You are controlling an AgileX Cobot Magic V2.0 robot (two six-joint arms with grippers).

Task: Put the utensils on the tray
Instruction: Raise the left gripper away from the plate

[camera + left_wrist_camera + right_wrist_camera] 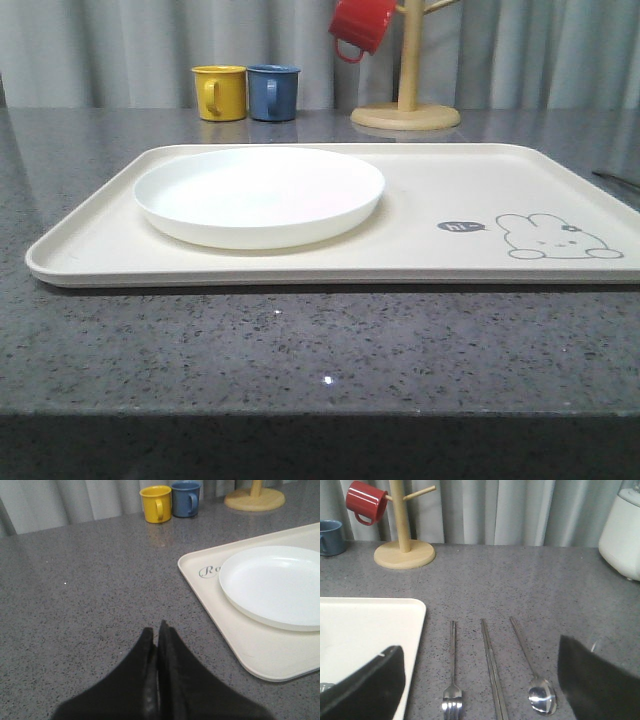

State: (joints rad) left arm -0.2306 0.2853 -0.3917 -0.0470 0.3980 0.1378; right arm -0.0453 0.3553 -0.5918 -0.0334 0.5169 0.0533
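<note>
1. Speckled grey stone counter is seen nearest in the front view, smooth and faintly glossy.
2. On it lies a large cream plastic tray, rectangular with rounded corners and a low raised rim; a grey outline rabbit is printed at its right end.
3. A round, shallow white plate rests on the left part of the tray.
4. To the right of the tray, on the bare counter, three silver metal pieces are laid side by side without touching: a fork, a pair of flat chopsticks and a shiny spoon. The fork tines and the chopstick ends are cut off by the picture edge.
5. The left tool is seen with black fingers pressed together, nothing between them, above bare counter beside the tray.
6. The right tool is spread wide over the cutlery, holding nothing.
7. Behind, a yellow mug and a blue mug stand together; a red mug hangs on a wooden stand.
</note>
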